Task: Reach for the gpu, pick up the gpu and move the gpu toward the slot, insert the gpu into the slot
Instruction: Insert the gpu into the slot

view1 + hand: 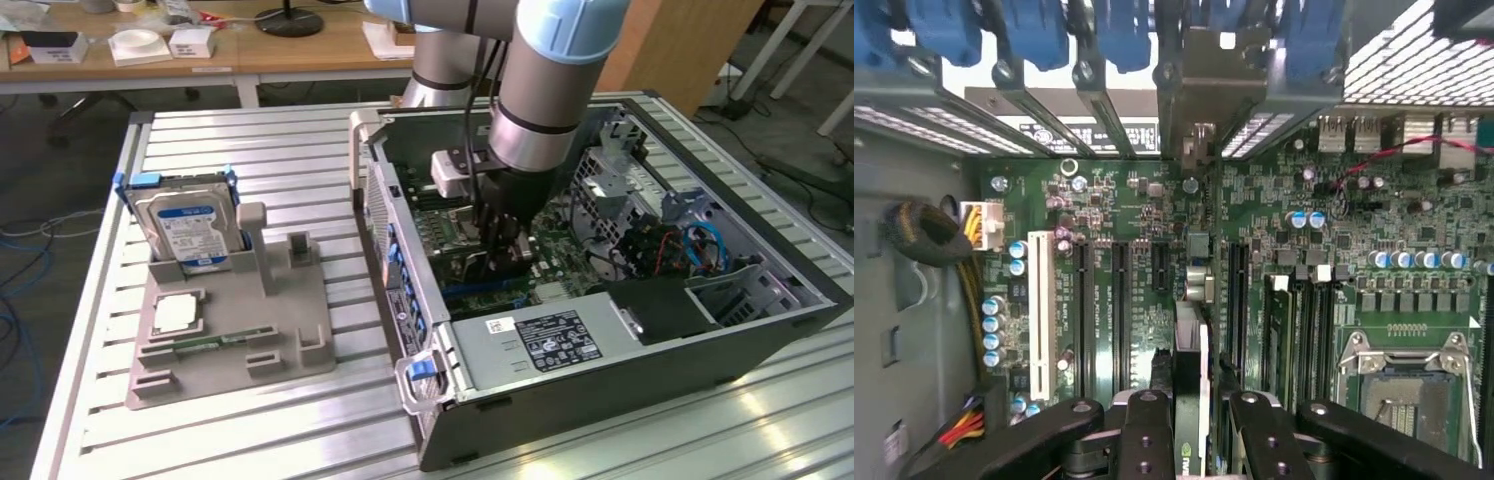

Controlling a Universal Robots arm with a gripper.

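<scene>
- My gripper is closed partway on the gpu, pinching it edge-on, low over the motherboard inside the computer case.
- I judge the main risk is misalignment: a tilted card could miss the slot under it and jam.
- The bracket could also snag the rear frame.
- The card looks thin, dark and upright, its metal bracket towards the case wall.

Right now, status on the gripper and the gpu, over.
Gripper down inside the case, shut on the gpu. Gpu edge-on over the motherboard, bracket at the rear openings. Whether it is seated cannot be told. Nothing seen blocking.
</scene>
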